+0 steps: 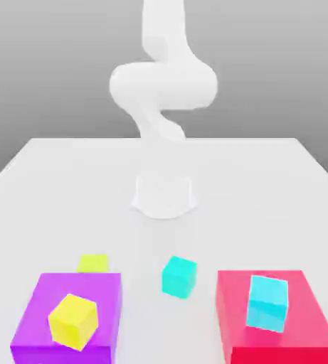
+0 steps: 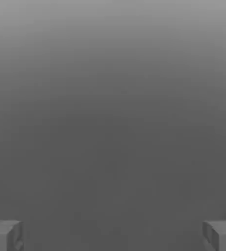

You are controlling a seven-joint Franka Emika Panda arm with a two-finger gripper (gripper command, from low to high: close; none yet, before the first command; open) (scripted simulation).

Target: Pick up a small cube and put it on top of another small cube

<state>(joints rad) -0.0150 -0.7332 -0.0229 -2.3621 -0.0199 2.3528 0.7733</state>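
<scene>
Gripper [image 2: 113, 236] wide open, nothing held. Lime cube [image 1: 93, 263] sits on table [image 1: 216, 178], just behind purple block [image 1: 35, 313] in ext. view, lower part hidden. Teal cube [image 1: 179, 276] on table between purple & red block [image 1: 259, 348], prob. the base. Main risks: arm [image 1: 164, 85] could clip purple block if it comes in low, as lime cube's so near; poss. mix-up w/ yellow cube [image 1: 73, 321] on top; teal cube's turned, so a misaligned drop might tip the stack.
</scene>
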